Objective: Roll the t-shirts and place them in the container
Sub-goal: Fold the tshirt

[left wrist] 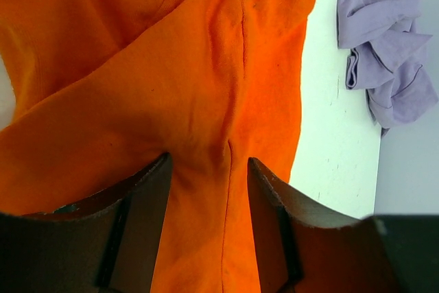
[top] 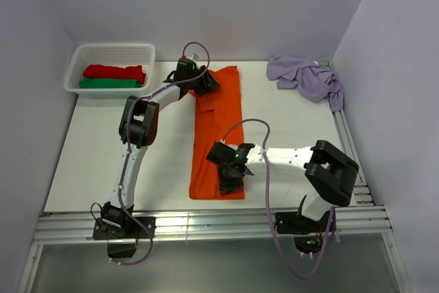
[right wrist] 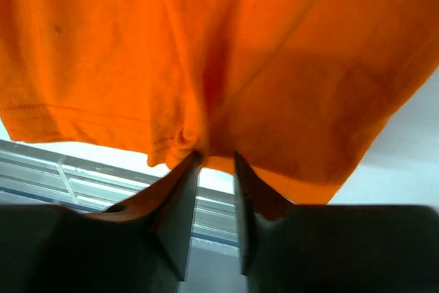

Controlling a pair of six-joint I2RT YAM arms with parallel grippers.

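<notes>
The orange t-shirt (top: 219, 128) lies as a long folded strip down the middle of the white table, collar end far, hem near. My left gripper (top: 201, 81) is at the far left corner; in its wrist view the jaws (left wrist: 208, 162) stand partly closed with orange cloth (left wrist: 171, 66) showing in the gap. My right gripper (top: 230, 176) is over the near end, its narrow jaws (right wrist: 217, 157) open at the bunched hem (right wrist: 274, 46). The lilac t-shirt (top: 309, 77) lies crumpled at the far right and shows in the left wrist view (left wrist: 384, 39). The red t-shirt (top: 113, 71) and green t-shirt (top: 110, 84) lie rolled in the basket.
A white mesh basket (top: 110, 48) stands at the far left corner. Metal rails (top: 206, 224) run along the table's near edge, just beyond the shirt's hem. Walls close in the table at back and sides.
</notes>
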